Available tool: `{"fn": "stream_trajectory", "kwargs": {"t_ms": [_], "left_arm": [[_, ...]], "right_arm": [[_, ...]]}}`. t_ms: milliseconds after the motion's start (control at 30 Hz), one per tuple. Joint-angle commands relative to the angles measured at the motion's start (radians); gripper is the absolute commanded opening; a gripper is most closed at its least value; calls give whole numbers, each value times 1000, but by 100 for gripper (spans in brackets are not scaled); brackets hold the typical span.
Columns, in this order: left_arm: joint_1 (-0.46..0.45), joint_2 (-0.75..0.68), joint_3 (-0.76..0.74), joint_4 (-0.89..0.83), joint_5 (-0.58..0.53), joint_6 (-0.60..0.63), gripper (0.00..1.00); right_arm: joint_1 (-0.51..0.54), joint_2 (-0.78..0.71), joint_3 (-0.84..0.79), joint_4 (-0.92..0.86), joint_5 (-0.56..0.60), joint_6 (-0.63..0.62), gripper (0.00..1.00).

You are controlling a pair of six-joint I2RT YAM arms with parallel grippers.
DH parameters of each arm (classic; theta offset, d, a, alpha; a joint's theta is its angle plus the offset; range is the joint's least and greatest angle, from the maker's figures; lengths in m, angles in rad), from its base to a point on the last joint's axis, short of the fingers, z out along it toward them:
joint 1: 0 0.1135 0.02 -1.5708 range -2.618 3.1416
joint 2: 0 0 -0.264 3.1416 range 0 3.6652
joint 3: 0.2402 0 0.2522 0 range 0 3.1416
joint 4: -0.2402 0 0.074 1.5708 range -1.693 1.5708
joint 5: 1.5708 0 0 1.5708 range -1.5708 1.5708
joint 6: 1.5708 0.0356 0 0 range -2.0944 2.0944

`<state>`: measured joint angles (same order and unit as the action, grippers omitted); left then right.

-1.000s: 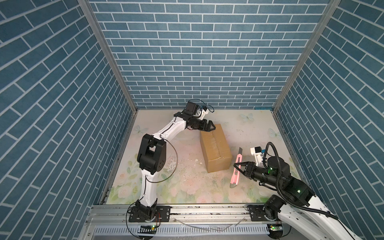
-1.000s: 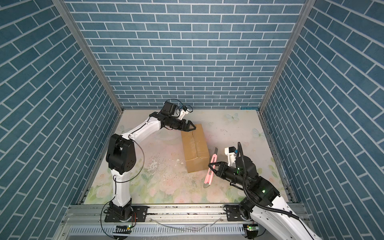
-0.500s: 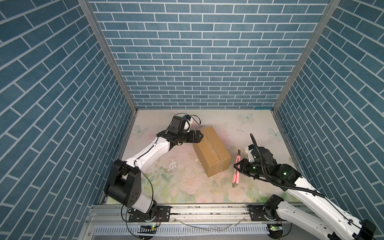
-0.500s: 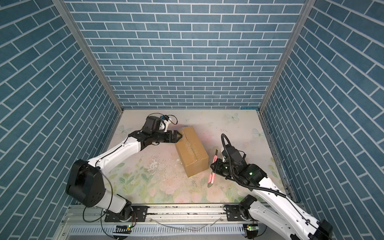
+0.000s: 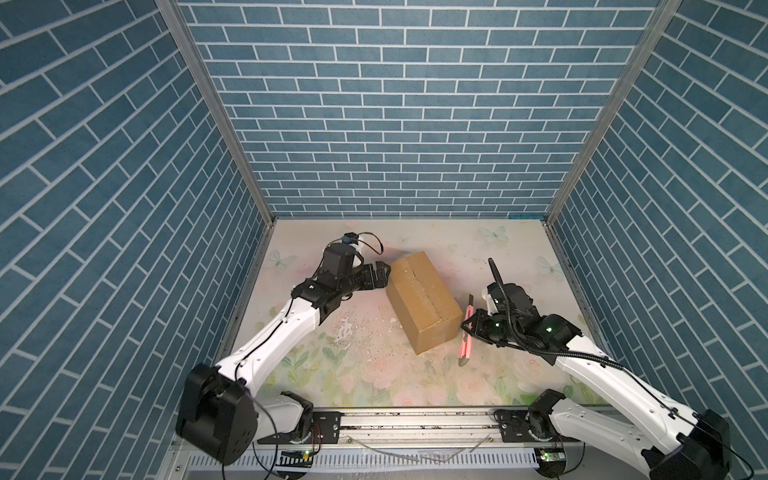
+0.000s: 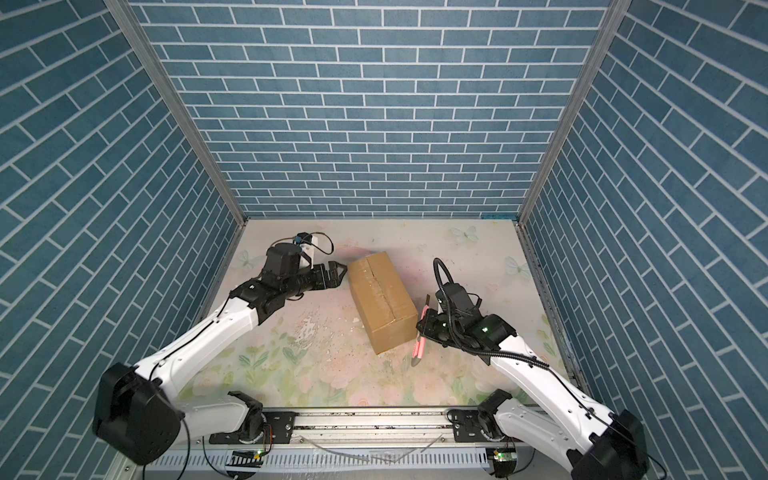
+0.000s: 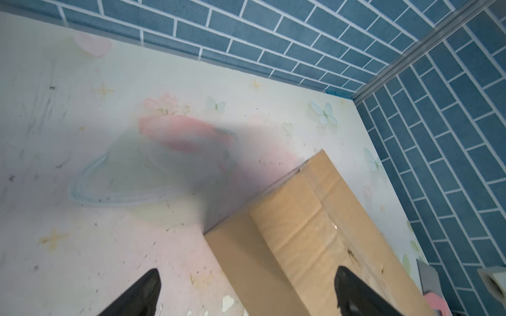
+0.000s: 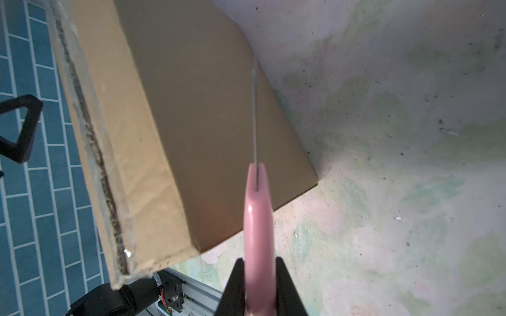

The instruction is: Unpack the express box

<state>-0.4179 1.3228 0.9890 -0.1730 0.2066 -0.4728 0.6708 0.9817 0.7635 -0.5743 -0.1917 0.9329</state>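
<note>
The box [image 5: 424, 309] lies mid-table [image 5: 353, 374], seam [image 5: 422, 293] up. The left gripper [image 5: 381, 275], jaws wide at its 10 o'clock corner, should brace it. The right gripper [image 5: 468, 328], clamping the knife [image 5: 464, 347] at 4 o'clock, should raise the blade [image 5: 471, 300] onto the seam.

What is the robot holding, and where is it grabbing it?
The right gripper grips the pink knife by its pink handle, with the blade sticking out alongside the express box. The left gripper is open and holds nothing.

The box [image 5: 422, 299] has swung askew. The left gripper [image 5: 384, 275] has dropped beside its far corner. The knife [image 5: 464, 351] has edged closer.
</note>
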Motion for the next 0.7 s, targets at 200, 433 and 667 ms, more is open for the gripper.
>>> {"fn": "stream_trajectory", "kwargs": {"t_ms": [200,433,667], "left_arm": [[73,291,220,177,260,74,100],[74,368,228,272,394,49,100],[74,318,148,266,436,45,100]], "right_arm": [[-4,102,110,61,35,-30,0],[-3,237,196,109,32,-53,0],[-17,386,282,182,-20,-110,0]]}}
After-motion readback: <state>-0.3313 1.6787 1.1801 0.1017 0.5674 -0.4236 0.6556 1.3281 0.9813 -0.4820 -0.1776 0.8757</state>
